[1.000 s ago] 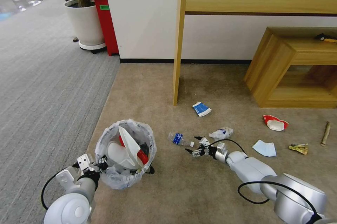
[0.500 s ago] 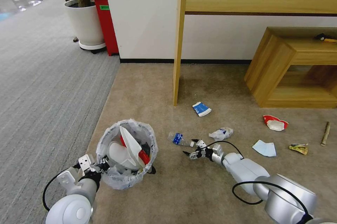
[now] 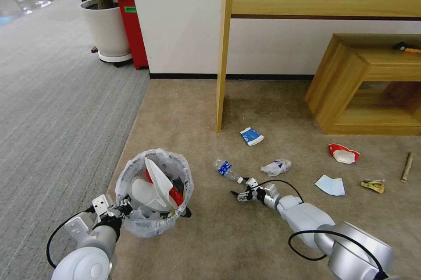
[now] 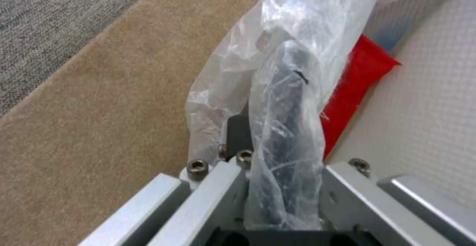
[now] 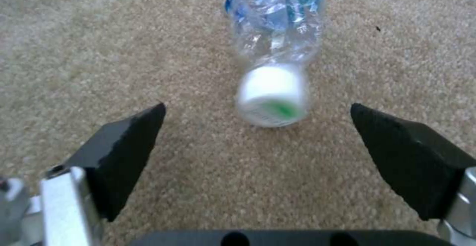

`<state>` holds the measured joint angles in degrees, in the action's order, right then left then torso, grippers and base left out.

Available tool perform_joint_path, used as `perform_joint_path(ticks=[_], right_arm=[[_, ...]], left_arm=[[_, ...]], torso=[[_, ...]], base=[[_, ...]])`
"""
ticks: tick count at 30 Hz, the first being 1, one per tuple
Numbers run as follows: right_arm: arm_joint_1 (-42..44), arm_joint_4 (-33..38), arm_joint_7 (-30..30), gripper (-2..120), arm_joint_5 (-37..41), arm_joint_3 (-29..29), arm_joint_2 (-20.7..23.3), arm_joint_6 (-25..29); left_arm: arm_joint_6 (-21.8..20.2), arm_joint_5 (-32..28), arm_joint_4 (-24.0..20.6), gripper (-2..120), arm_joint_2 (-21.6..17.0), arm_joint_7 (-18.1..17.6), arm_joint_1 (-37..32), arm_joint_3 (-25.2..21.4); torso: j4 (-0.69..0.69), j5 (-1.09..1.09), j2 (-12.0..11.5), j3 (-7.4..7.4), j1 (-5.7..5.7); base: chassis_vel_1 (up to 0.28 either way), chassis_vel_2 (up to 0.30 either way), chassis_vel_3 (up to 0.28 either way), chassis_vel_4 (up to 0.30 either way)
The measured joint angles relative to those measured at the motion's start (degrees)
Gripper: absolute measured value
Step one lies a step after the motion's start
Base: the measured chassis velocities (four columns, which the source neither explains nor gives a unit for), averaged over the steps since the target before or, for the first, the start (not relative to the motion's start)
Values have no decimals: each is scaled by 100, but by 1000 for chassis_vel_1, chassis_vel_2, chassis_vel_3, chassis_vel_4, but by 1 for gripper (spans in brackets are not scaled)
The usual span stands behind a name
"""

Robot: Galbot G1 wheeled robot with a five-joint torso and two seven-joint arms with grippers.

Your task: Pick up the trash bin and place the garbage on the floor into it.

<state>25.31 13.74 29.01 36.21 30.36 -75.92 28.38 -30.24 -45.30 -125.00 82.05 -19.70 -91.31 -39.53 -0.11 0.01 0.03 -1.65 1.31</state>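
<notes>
The left gripper (image 3: pixel 124 207) grasps the trash bin (image 3: pixel 153 192) by its rim. The right gripper (image 5: pixel 258 156) is wide apart near the plastic bottle (image 5: pixel 277 34). The bottle may roll away, I think, if bumped.

No text, brand or number is legible anywhere; the blue label on the plastic bottle (image 5: pixel 277 22) just ahead of the right gripper (image 5: pixel 258 156) is unreadable.

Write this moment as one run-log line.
left gripper: shut on trash bin rim | right gripper: open, facing bottle cap | bottle: on floor
</notes>
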Motion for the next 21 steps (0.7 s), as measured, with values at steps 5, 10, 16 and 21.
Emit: perform_joint_path(ticks=[5,10,16,21], right_arm=[[22,14,-54,74,-78,-22,7,72],[22,12,-79,66,-94,-37,7,90],[43,28,-78,44,-98,-56,23,150],[52,29,-76,32,-102,-65,32,158]], left_arm=[[30,27,12,0,24,11,-2,14],[41,30,14,0,26,19,0,16],[53,29,4,0,40,19,15,46],[58,29,4,0,42,19,15,46]], torso=[[0,0,0,0,0],[0,0,0,0,0],[0,0,0,0,0],[0,0,0,0,0]], base=[[0,0,0,0],[0,0,0,0],[0,0,0,0],[0,0,0,0]])
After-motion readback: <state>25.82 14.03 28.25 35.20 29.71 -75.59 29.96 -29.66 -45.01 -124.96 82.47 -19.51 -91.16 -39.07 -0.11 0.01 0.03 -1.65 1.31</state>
